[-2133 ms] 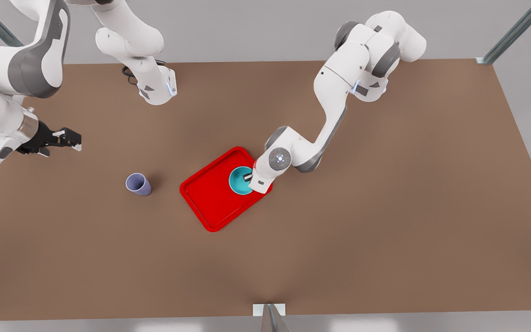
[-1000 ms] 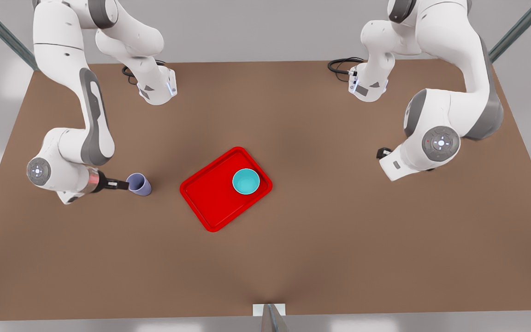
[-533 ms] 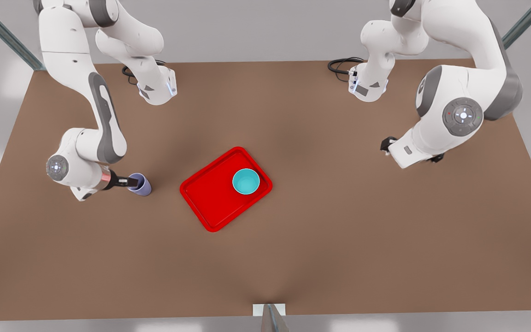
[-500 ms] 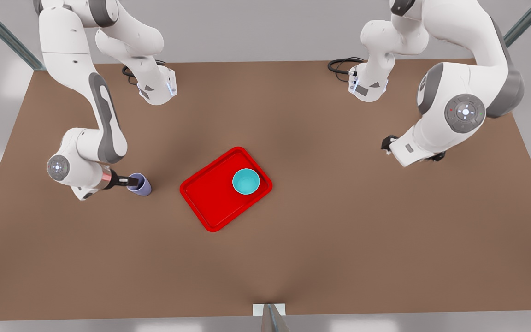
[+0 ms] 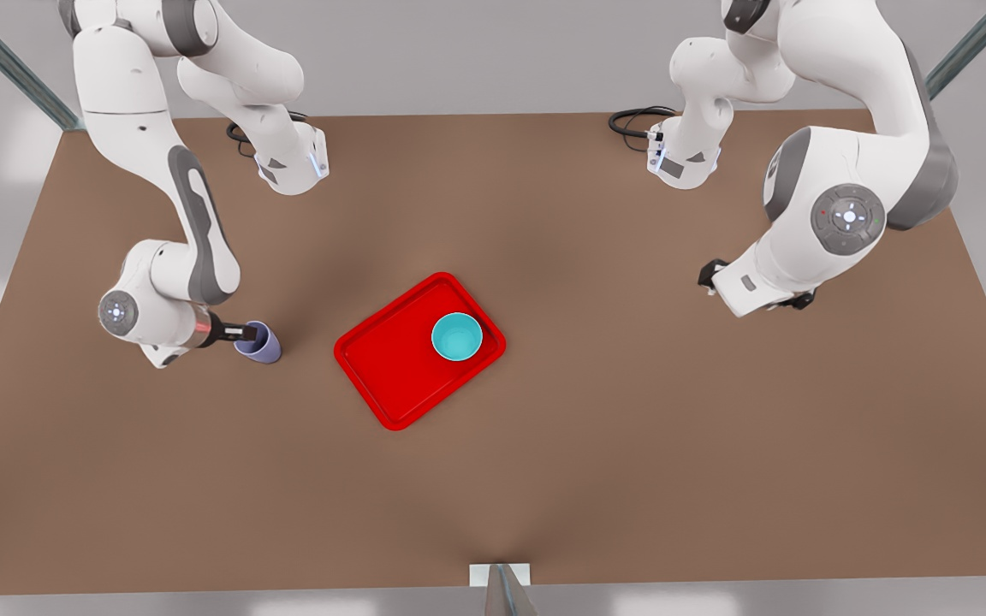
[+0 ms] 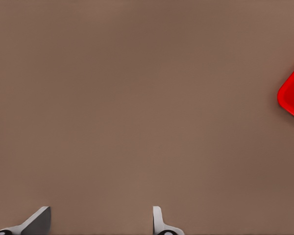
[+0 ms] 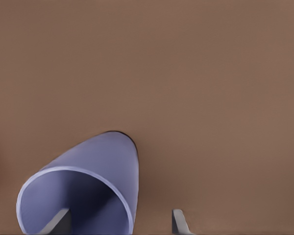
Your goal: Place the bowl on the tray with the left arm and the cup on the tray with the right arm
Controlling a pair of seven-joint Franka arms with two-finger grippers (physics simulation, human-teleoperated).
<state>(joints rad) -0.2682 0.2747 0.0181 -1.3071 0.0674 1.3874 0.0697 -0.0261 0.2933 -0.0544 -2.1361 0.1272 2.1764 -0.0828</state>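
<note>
A teal bowl is now sitting on the red tray at frame centre. The left gripper, fingers open and empty, is hanging at the right, having pulled away. At the left, the right gripper has moved in, its open fingers straddling the lavender cup's rim on the brown surface, ready to close.
</note>
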